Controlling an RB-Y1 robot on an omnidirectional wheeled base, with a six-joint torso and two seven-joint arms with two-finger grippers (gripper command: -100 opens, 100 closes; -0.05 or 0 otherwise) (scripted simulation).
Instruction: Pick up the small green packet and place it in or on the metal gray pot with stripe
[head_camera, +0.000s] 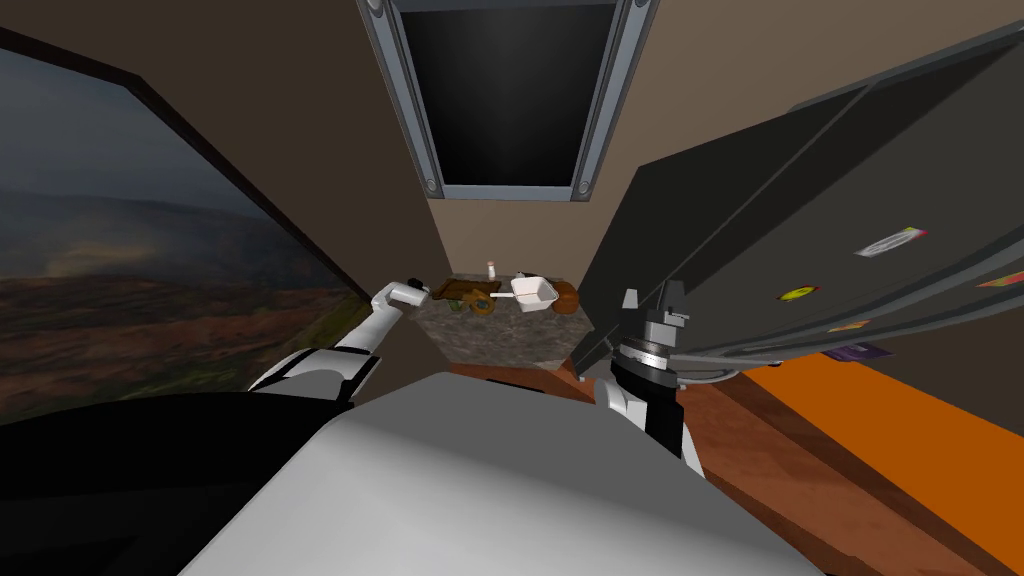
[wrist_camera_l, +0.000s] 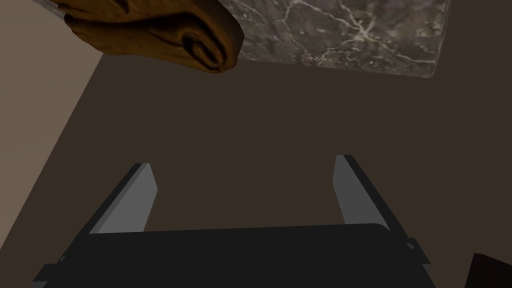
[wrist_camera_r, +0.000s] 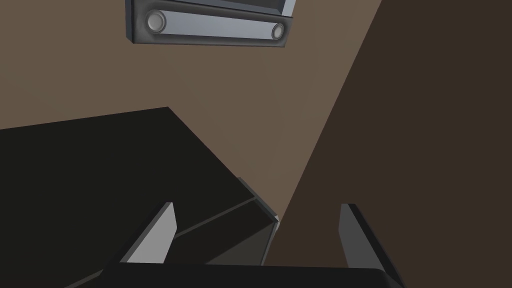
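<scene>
Our left gripper (wrist_camera_l: 242, 162) sits closest, its fingers spread wide with nothing between them, facing a flat dark brown surface under the edge of the marble counter (wrist_camera_l: 350, 35). A brown rolled pastry (wrist_camera_l: 165, 35) there is cut off by the frame. From the head view, the small green packet (head_camera: 457, 307) is a greenish speck by a wooden board (head_camera: 455, 291); we cannot make out its shape. The white pot (head_camera: 533, 292) stands near it. Our right gripper (wrist_camera_r: 257, 205), equally wide, hangs beside the dark fridge (head_camera: 760, 230).
</scene>
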